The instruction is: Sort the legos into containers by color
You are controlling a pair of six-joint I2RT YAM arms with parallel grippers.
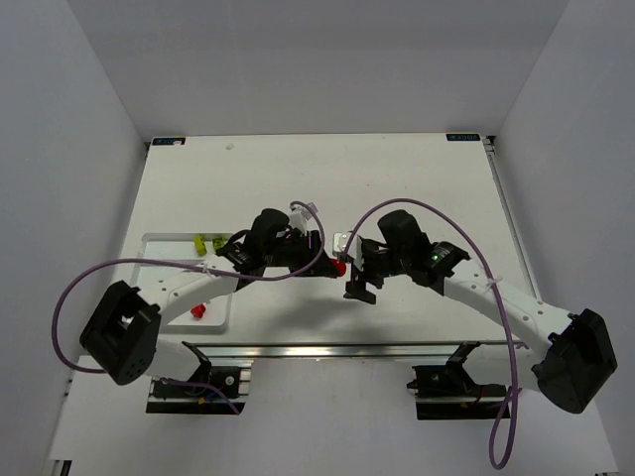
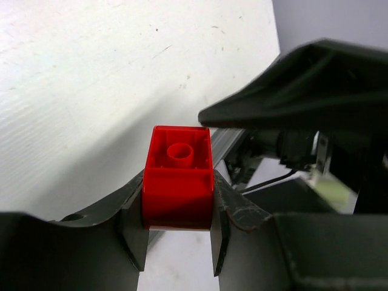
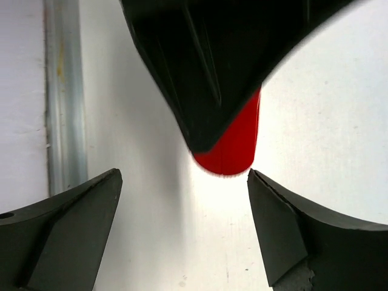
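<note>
Left wrist view: the red brick sat clamped between the two fingers of the left gripper. A finger pressed on each flank, and the brick's hollow underside with its round tube faced the camera.
Right wrist view: the right gripper had its jaws spread wide and held nothing. The brick's red end showed under a dark finger of the other arm, just above the gap between the fingertips and touching neither.
Top view: both grippers met near the middle of the table. The brick was at the left gripper's tip, with the right gripper just beside it on the right side.
Height: the brick was held clear of the tabletop.
Tray: the tray lay on the left part of the table, partly under the left arm and well apart from the held brick.
Tray contents: a yellow-green lego lay toward the far end and a small red piece toward the near end. The dividers could not be made out.
Surface: white and matte, with faint specks and scuffs.
Room: plain pale walls closed in the left, far and right sides.
Edges: a metal rail ran along the near edge, on the near side of the grippers.
Open room: white tabletop stretched beyond the grippers to the far wall and out to the right.
</note>
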